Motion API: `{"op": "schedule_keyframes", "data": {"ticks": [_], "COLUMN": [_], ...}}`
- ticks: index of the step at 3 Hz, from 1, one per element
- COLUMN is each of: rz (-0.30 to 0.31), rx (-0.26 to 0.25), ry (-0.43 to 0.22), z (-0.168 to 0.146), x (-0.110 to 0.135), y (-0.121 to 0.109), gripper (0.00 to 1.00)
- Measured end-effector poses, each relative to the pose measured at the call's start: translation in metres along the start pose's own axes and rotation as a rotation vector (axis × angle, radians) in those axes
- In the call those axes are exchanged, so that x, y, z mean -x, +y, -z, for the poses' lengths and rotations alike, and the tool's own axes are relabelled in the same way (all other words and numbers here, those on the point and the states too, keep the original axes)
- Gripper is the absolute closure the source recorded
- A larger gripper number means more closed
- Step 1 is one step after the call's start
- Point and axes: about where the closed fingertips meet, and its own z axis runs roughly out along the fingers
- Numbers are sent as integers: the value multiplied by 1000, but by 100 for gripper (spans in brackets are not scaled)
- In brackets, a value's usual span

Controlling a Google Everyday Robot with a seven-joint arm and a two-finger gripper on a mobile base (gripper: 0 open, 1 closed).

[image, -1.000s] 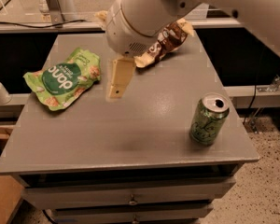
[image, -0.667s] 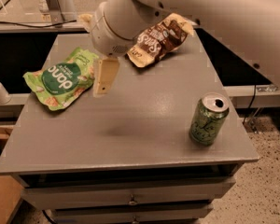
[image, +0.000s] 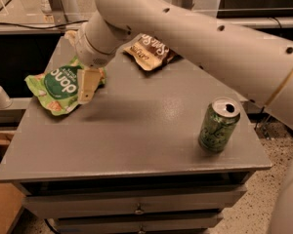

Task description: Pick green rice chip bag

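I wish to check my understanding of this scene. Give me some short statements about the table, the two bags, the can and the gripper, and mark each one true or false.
1. The green rice chip bag lies on the left part of the table. True.
2. The green can lies on its side. False: it stands upright, near the right front corner.
3. The gripper hangs over the green can. False: it is at the right edge of the green rice chip bag, far from the can.
4. The brown-and-cream snack bag lies toward the back of the table. True.
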Motion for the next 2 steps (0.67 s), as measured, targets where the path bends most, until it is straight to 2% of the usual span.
{"op": "schedule_keyframes", "data": {"ticks": [1, 2], "rz": [-42, -63], "rx": [23, 60], "ry": [-5, 44], "z": [-34, -52], "x": [-7, -15], "y": [-8, -6], "gripper": [0, 16]}}
